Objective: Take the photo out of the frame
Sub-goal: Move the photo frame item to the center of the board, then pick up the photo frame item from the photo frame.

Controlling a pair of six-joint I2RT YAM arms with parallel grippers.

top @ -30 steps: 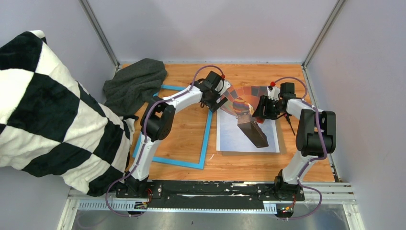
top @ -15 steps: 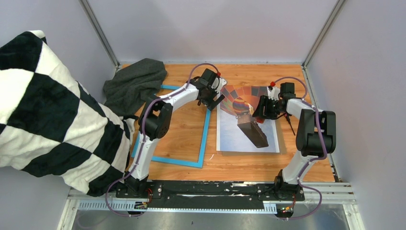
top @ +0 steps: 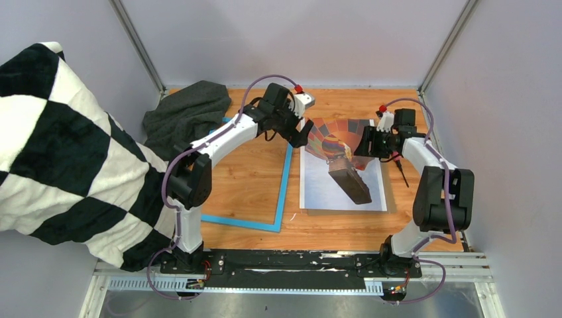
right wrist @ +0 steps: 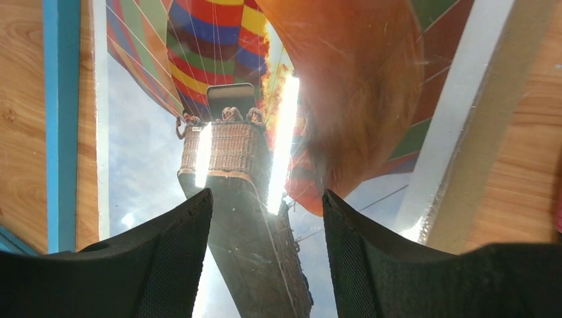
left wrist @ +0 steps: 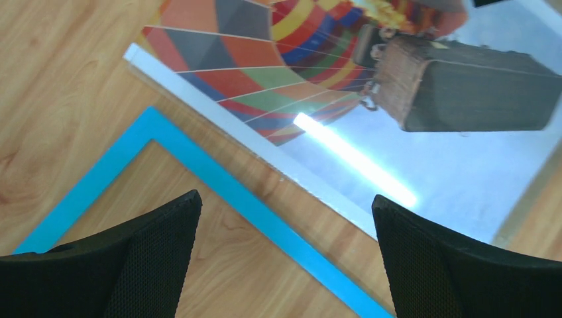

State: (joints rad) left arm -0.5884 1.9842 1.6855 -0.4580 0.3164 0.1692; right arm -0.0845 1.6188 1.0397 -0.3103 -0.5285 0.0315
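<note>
Photo (top: 318, 189) lies flat on the counter (top: 344, 99), right half, print side up, fully outside the frame (top: 286, 179). Its left edge runs just beside the frame's right rail, with a thin strip of bare wood between them. A brown board (top: 392, 192) shows under the photo's right and near edges. The frame lies flat to the left, with only counter inside it. Left tool (top: 301, 132) hangs above the frame's far-right corner, jaws wide, nothing between them (left wrist: 285, 202). Right tool (top: 368, 146) hangs over the photo's far-right part, jaws partly apart and empty (right wrist: 266, 195). There is open counter far of the photo and near of both items. A grey cloth (top: 189, 116) covers the frame's far-left corner, and a black-and-white checked cushion (top: 66, 152) overhangs its left rail. Walls close 3 sides.
</note>
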